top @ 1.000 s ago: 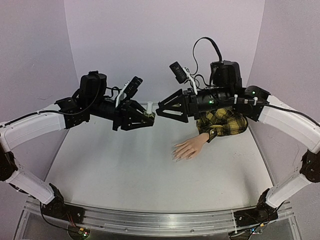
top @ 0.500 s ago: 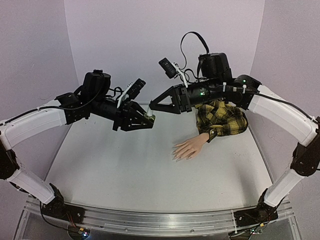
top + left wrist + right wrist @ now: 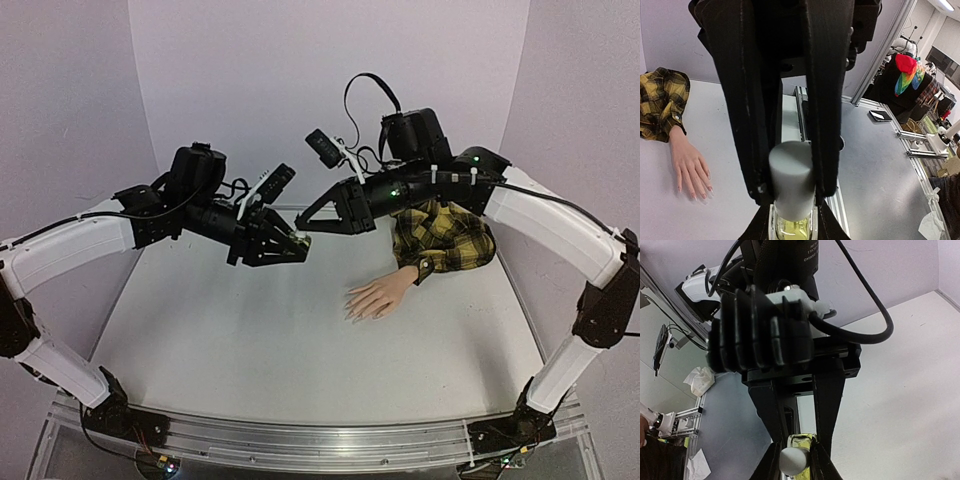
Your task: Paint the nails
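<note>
The left gripper (image 3: 792, 216) is clamped on a tiny nail polish bottle (image 3: 792, 229) of yellowish glass, its two black fingers pressed against the glass on either side. It holds the bottle in the air over the far middle of the table (image 3: 250, 340). The bottle's white cap (image 3: 792, 460) points toward the right arm. In the right wrist view, the right gripper (image 3: 793, 463) has its fingers drawn in against both sides of that cap, pinching it, and the yellow glass shows just behind. From above, the two grippers meet tip to tip at the bottle, with both arms reaching in from the left and right edges

The mannequin hand (image 3: 378, 298) lies palm down on the right half of the table, nearer the far edge than the near one. Its fingers are slightly parted and point toward the left edge. The nails (image 3: 692, 194) rest at the fingertips, low on the table surface and well apart from the raised bottle. They look pale, and their colour is too small to judge. The yellow-and-black plaid sleeve (image 3: 445, 240) is bunched behind the wrist, toward the far right corner, partly under the right arm
</note>
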`<state>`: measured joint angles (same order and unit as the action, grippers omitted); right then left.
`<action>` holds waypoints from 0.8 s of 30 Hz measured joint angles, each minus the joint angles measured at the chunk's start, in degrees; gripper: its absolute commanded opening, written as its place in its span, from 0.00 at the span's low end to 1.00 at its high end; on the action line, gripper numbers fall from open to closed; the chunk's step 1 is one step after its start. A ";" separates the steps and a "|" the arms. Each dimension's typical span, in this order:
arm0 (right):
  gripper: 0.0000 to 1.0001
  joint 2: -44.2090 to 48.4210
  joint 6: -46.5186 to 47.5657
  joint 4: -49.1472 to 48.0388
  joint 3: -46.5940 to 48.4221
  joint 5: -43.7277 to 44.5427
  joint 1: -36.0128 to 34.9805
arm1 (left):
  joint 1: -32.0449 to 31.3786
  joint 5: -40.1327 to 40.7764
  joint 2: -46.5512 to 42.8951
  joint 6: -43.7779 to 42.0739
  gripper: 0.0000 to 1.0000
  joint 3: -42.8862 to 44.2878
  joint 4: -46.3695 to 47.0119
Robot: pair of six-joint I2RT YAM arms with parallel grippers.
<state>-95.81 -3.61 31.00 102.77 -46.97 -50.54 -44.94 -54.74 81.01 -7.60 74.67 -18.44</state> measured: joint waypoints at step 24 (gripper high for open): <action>0.00 9.73 4.42 -12.86 -29.44 35.44 -12.41 | 5.74 31.73 -20.10 0.39 0.98 -8.64 -1.56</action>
<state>-86.08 0.81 18.13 73.33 -11.53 -62.95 -39.20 -23.01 60.92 -7.21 66.04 -20.00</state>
